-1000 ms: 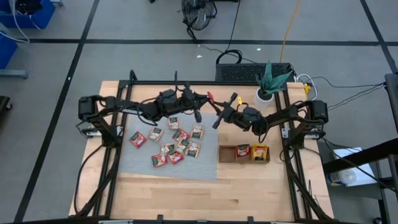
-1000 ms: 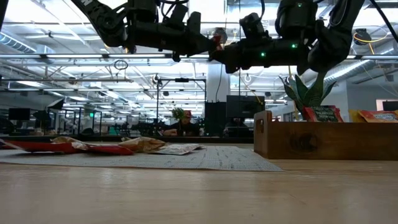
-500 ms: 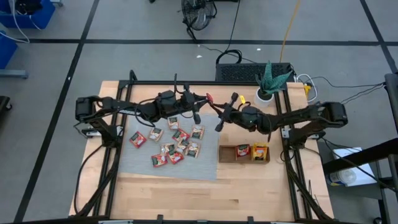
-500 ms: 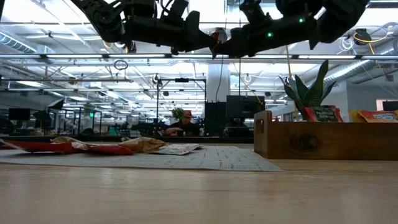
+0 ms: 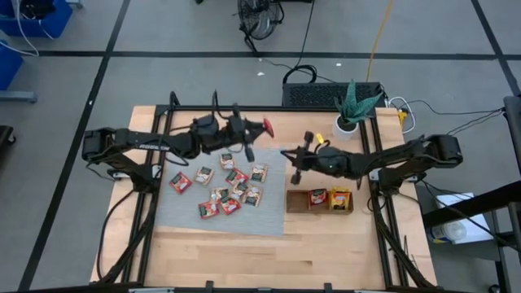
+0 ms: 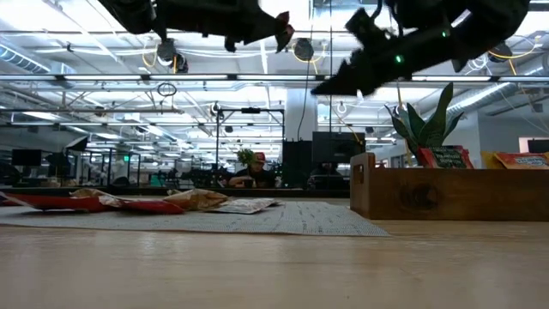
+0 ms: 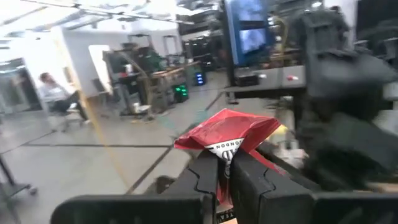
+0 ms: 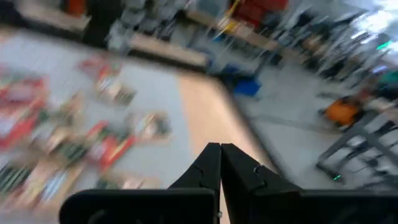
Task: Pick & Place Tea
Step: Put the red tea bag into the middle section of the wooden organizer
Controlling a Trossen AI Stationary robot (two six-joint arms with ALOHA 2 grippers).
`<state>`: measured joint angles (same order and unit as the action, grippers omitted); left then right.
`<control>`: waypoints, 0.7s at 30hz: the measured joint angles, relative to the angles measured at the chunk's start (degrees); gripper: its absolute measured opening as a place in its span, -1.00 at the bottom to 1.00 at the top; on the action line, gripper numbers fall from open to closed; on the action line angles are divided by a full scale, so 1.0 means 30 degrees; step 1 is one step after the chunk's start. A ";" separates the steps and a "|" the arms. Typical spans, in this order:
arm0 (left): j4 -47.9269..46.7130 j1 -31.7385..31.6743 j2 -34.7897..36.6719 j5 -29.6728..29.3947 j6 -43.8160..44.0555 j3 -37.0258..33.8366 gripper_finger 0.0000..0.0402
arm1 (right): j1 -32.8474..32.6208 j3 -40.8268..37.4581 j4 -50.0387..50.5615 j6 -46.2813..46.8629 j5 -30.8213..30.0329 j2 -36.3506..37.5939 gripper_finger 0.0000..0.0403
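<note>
While the left end effector (image 7: pixel 225 169) pinches a red tea sachet (image 7: pixel 227 135) above the desk's (image 5: pixel 326 244) far edge, the right end effector (image 5: pixel 293 166), clenched empty, hangs above the grey mat's right edge.

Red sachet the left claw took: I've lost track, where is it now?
The red sachet is pinched in the left claw, raised above the grey mat's far edge in the high view.
</note>
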<state>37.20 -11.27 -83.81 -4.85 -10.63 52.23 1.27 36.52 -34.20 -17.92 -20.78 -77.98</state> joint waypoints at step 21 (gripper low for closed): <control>0.0027 0.0198 0.0146 0.0102 0.0826 -0.0015 -0.93 | 0.2679 0.0074 -0.9475 -0.2278 0.4031 -0.1924 0.03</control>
<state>37.28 -10.68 -83.37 -4.55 -8.16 52.18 9.31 36.74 -62.62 -24.75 -8.69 -83.75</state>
